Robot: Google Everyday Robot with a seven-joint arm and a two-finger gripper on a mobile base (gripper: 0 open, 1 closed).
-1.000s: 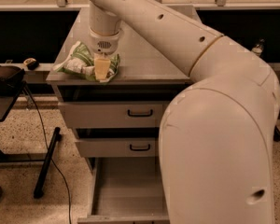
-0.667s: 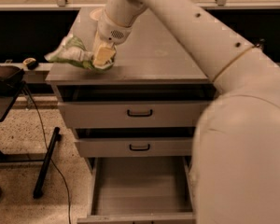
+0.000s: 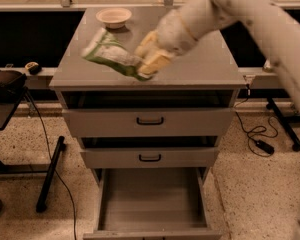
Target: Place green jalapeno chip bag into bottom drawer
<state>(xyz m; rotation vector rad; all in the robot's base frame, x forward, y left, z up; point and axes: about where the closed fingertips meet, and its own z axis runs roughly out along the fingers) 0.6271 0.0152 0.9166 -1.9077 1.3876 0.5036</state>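
Note:
The green jalapeno chip bag (image 3: pixel 110 54) is light green and white and hangs in the air over the cabinet top, left of centre. My gripper (image 3: pixel 149 64) is shut on the bag's right end, its pale fingers (image 3: pixel 157 61) pinching it. The white arm comes in from the upper right. The bottom drawer (image 3: pixel 151 196) is pulled open at the foot of the cabinet, showing a plain grey tray with nothing in it. The bag is well above it.
A pale round bowl (image 3: pixel 113 17) sits at the back left of the grey cabinet top (image 3: pixel 200 64). Two drawers with black handles (image 3: pixel 150 120) (image 3: pixel 150 158) sit above the open one. A black stand (image 3: pixel 5 91) and cables are at the left.
The arm has swung aside, unblocking the cabinet. The gripper has lifted the bag off the cabinet top and carried it right, toward the middle.

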